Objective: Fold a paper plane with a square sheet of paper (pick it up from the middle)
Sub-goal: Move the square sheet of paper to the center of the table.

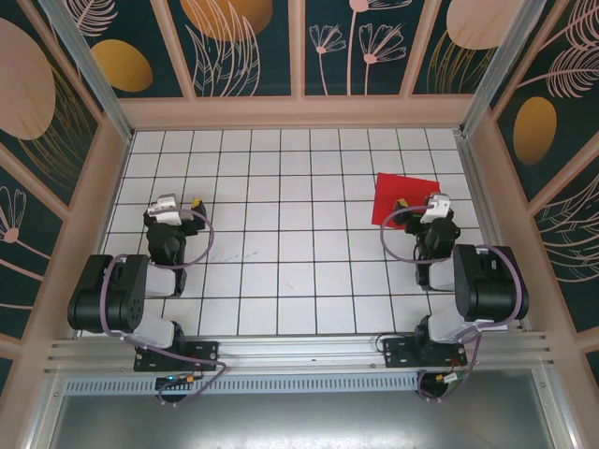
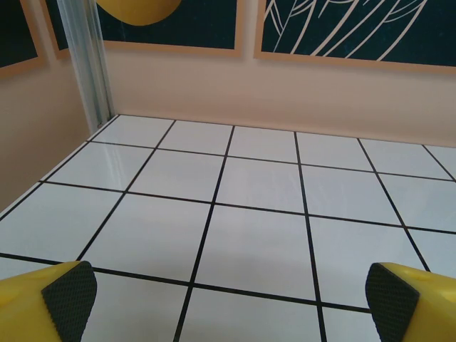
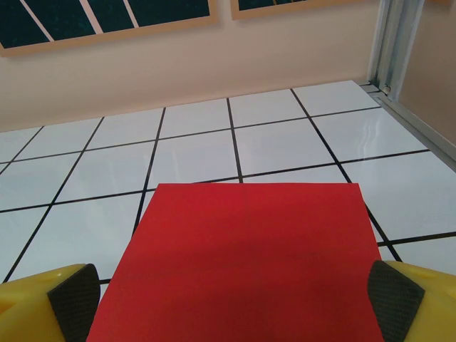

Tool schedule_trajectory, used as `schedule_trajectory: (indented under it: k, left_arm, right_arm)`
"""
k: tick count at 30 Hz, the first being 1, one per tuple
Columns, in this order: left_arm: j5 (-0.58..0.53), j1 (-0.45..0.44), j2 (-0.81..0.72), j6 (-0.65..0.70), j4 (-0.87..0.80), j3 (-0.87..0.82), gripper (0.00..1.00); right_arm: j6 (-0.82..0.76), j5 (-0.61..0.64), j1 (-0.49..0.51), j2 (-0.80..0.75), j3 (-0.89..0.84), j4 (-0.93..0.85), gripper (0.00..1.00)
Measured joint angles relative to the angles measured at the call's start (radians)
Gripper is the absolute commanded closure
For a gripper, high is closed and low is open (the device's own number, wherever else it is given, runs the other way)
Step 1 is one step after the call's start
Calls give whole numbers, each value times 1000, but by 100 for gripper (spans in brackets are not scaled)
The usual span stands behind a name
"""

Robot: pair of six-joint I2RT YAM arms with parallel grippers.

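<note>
– Bench [image 1: 281, 271] first: white tiles with black lines, and we see the red sheet of paper [image 1: 401, 192] lying flat on its far right part, not yet folded.
– Agreed. Which arm do we count as nearer?
– The right one. The right hand [image 1: 433, 208] sits over the sheet's near right corner, and the paper runs away from it toward the far side. The left hand [image 1: 168, 208] is well apart, across the bench.
– Long axis?
– None, we think. It is square, with its edges close to the tile lines, turned a little. Its middle lies ahead and slightly left of the right hand.
– What do the wrist views add?
– From above we cannot judge the fingers. The right wrist view shows both dark pads [image 3: 71, 296] wide apart with the sheet's near part between them and nothing gripped. The left wrist view shows its pads [image 2: 70, 292] just as wide, with bare tiles between.
</note>
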Motion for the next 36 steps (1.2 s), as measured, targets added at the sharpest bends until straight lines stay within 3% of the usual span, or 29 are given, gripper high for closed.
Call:
schedule_trajectory:
  k: [24,29,36]
  left_arm:
    - [0,0,-2,0,-3,0,2]
    - [-28,0,-103,-4,-90,3,1]
    - [-119,0,-338,-149,-435,140,1]
  right_arm:
    - [-7,-18,1,-11,0,-15,1]
    - [6,33,19,-192,35,-208,1]
    - [202,136,40,-343,334,-692,1]
